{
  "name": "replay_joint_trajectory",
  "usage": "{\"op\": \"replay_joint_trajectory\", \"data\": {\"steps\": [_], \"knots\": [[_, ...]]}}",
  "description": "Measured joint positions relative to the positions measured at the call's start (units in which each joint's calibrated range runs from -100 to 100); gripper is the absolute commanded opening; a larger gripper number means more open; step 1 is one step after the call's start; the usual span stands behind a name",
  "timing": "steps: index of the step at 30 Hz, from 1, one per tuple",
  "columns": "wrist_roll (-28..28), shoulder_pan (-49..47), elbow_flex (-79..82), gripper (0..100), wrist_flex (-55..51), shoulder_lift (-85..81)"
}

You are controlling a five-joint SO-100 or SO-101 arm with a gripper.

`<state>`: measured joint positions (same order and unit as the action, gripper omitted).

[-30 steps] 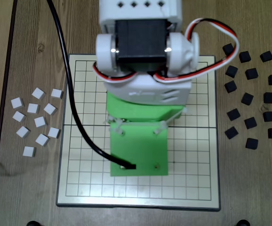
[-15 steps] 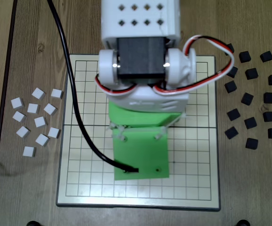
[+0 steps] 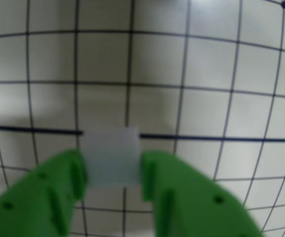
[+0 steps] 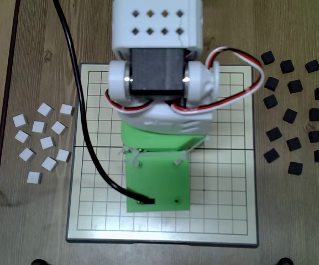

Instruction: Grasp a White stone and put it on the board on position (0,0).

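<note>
In the wrist view my green gripper (image 3: 113, 170) is shut on a White stone (image 3: 111, 155), a small pale square block held between the two fingers. The stone hangs over the board (image 3: 206, 74), right on its dark middle line. The crossing under the stone is covered, so the dot of position (0,0) does not show. From the fixed view the white and green arm (image 4: 156, 138) covers the middle of the board (image 4: 225, 182), hiding the gripper's fingers, the held stone and position (0,0).
Several loose white stones (image 4: 43, 141) lie on the wooden table left of the board. Several black blocks (image 4: 293, 110) lie to its right. A black cable (image 4: 84, 127) runs from the top left across the board to the arm.
The arm has shifted a little to the left over the board's middle and its green end now points more straight down the picture.
</note>
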<state>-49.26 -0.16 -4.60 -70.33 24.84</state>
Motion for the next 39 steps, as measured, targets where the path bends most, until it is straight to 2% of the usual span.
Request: {"op": "replay_joint_trajectory", "data": {"steps": [39], "knots": [[0.39,0.0,6.35,6,5.39,-0.09]]}}
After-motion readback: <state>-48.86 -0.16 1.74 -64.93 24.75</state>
